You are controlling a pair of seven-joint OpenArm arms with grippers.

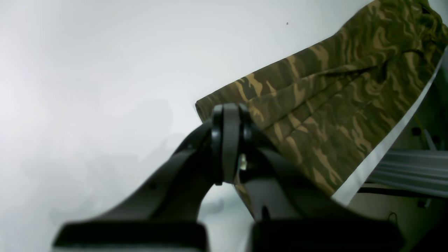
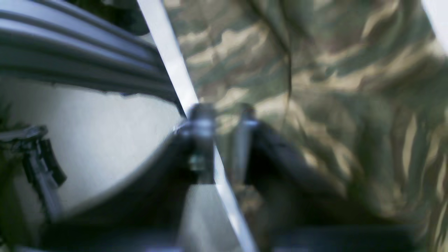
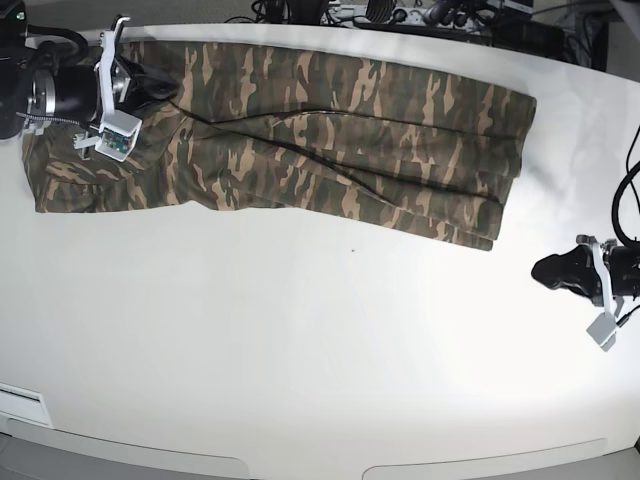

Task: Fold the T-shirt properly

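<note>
On the table [image 3: 300, 350], T-shirt [image 3: 330, 140]: it lies along the far side as one long band, already doubled lengthwise. Layered edges run its length, and one short end sits under each arm's side.
Lie of the cloth: mostly flat, with long ridges through the middle. The near long edge is uneven towards the base view's right.
Right gripper [image 2: 224, 133]: you have it high over the band's end at the table's far corner, on the left of the base view. Its fingers are closing in the air above the cloth beside the table edge. The wrist picture is blurred, but no fabric sits between them.
Left gripper [image 1: 229, 119]: its fingers are pressed together on nothing. It hovers over bare table near the band's other end, just short of the corner and not touching it.
Step in hand: judged to be the start of the crosswise fold, with neither side yet engaged.
Next move, left side: you need to spread the fingers, lower onto the nearest corner and pinch all layers together, not the top one alone.
Next move, right side: open, go down to the cloth and confirm the pinch before lifting, since a closure beside the cloth would lift nothing.
Next move, both: carry one end over towards the other with the edges kept square.
Risk: the stacked layers may slip apart when lifted, and the ridges may be folded in.
</note>
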